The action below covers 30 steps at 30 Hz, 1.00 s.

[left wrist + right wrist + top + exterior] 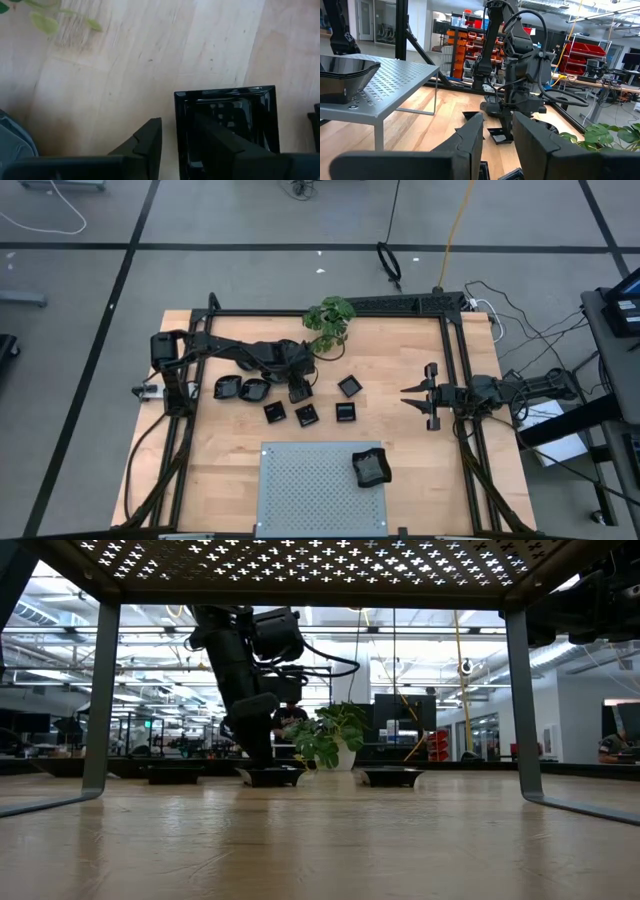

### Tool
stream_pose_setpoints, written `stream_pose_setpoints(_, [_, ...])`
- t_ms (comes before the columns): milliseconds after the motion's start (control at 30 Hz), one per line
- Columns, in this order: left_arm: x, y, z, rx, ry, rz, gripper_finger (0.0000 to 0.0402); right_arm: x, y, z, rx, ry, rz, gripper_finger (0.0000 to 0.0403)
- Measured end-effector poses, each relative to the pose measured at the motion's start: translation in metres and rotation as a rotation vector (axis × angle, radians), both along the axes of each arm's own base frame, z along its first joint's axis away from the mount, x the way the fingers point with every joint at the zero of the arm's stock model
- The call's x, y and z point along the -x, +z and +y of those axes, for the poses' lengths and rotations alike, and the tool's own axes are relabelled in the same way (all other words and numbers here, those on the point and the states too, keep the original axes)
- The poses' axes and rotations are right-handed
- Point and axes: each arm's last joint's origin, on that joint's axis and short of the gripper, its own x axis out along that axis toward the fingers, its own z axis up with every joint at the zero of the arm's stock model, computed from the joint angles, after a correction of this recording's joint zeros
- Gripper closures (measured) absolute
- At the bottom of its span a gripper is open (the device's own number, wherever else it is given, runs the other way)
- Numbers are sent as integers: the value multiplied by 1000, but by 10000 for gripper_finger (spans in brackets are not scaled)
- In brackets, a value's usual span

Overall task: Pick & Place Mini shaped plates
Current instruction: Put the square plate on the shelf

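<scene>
Left wrist view: jaws straddle square plate (227, 125) rim.

Looking straight down on the table (220, 470): the plant (329, 321) sits at the far edge, about mid-width. Just in front of it there's a loose cluster of mini shaped plates — two (241, 389) on the left touching each other, then four (309, 415) more spread to the right. The perforated panel (310, 485) stands at the near edge, with a stack of plates on its right corner. Left gripper (299, 392) is down on a square plate (225, 120) beside the plant; right gripper (412, 397) is well off to the right.
</scene>
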Motion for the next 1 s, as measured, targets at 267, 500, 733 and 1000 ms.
stream_pose_setpoints(267, [0,0,0,0,-1,0,282,0,0,0,0,0,0,307])
stream_pose_setpoints(500, [-1,0,-4,0,-21,0,282,0,0,0,0,0,0,309])
stream_pose_setpoints(733, [-1,0,-4,2,-21,0,293,0,0,0,0,0,0,309])
stream_pose_setpoints(1000, [-1,0,-5,11,-26,-5,389,0,0,0,0,0,0,308])
